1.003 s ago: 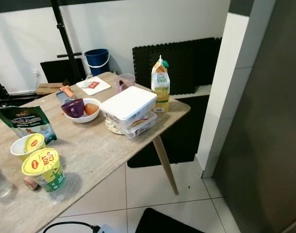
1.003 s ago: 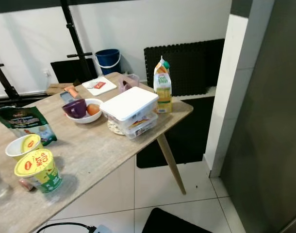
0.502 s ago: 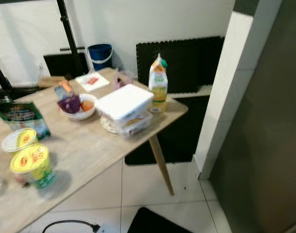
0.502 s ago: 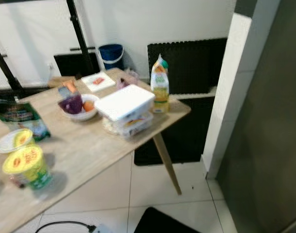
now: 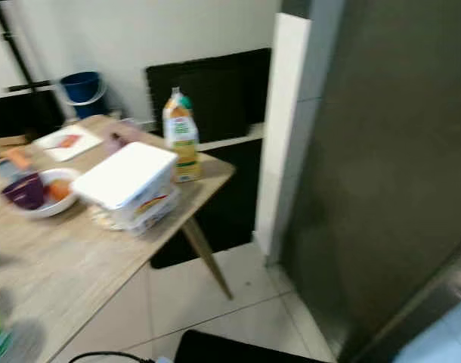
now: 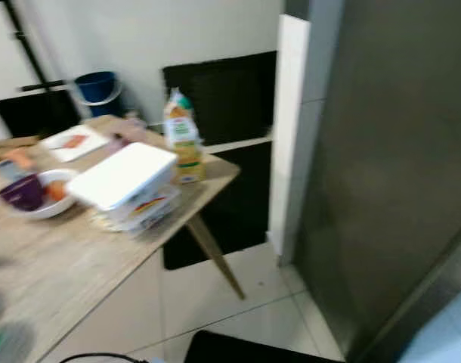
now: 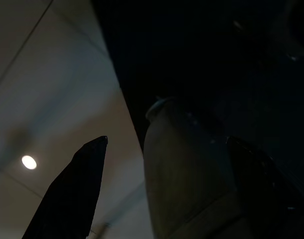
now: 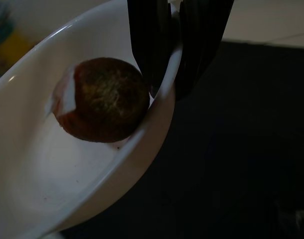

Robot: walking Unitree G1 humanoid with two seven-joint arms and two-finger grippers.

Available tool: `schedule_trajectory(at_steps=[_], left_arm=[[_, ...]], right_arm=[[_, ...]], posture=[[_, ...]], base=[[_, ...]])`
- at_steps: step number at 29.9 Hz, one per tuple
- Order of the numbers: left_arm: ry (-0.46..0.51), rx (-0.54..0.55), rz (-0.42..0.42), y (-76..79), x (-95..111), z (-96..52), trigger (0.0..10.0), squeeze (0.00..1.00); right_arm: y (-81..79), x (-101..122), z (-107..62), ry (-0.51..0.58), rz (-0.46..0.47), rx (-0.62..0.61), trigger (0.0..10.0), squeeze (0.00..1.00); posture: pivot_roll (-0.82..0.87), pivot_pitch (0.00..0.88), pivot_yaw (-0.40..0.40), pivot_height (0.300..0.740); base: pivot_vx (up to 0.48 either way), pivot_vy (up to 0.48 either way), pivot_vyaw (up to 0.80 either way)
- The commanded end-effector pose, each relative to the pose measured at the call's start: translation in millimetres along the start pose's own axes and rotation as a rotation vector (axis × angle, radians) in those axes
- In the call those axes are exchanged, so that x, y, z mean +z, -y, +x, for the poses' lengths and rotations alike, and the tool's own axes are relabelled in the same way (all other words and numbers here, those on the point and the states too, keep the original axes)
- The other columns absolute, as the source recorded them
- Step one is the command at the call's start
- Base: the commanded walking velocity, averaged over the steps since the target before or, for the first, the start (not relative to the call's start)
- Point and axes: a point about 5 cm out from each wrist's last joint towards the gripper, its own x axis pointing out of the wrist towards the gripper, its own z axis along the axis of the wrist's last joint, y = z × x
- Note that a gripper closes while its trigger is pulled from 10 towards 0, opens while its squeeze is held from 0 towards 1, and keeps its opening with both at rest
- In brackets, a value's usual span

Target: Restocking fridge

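The right tool (image 8: 174,74) is clenched on the rim of a white bowl (image 8: 92,164), one black finger inside the wall and the other outside it, and a dark brown, roundish food item (image 8: 99,99) lies in the bowl just beside the inner finger. The left tool (image 7: 167,169) hangs released, its two black fingers well apart over pale floor tiles (image 7: 37,74), with a grey rounded shape between them that is too dark to name. In the blurred head views, a wooden worktop (image 5: 79,257) stands at the left, carrying a juice carton (image 5: 180,136) upright near its far corner, a stack of lidded white food containers (image 5: 128,185) just beside the carton, a second white bowl (image 5: 45,200) holding a purple cup (image 5: 23,190) and an orange fruit (image 5: 58,190), and a white cutting board (image 5: 64,141) farther back. A blue bucket (image 5: 83,89) sits on the floor by the wall. The dark grey side of the fridge rises at the right, next to a white pillar (image 5: 280,128).
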Motion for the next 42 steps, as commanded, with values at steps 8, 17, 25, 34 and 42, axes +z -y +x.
schedule_trajectory(at_steps=[8, 17, 25, 34, 42], left_arm=[[-0.011, -0.012, 0.017, 3.4, -1.0, 0.7, 10.0, 0.0], [-0.009, -0.012, 0.018, 3.1, 0.3, 0.8, 10.0, 0.0], [-0.009, -0.015, 0.021, 3.9, 1.0, 1.1, 10.0, 0.0], [-0.005, -0.018, 0.028, 4.2, 3.3, 1.4, 10.0, 0.0], [-0.001, -0.019, 0.034, 4.2, 5.0, 1.5, 10.0, 0.0]], right_arm=[[-2.3, -1.6, -0.2, -0.004, 0.012, 0.004, 10.0, 0.0], [-3.7, -1.9, -0.3, -0.006, 0.011, 0.01, 10.0, 0.0], [-5.0, -2.3, -0.4, -0.006, 0.008, 0.014, 10.0, 0.0], [-5.5, -2.2, -0.4, -0.006, 0.0, 0.014, 10.0, 0.0], [-4.9, -2.5, -0.3, -0.006, -0.006, 0.014, 10.0, 0.0]], posture=[[-0.15, 0.024, 0.049, 0.74], [-0.15, 0.026, 0.05, 0.74], [-0.15, 0.027, 0.05, 0.74], [-0.15, 0.022, 0.047, 0.74], [-0.15, 0.017, 0.045, 0.74]], base=[[0.0, 0.0, -0.8], [0.0, 0.0, -0.8], [0.0, 0.0, -0.8], [0.0, 0.0, -0.8], [0.0, 0.0, -0.8]])
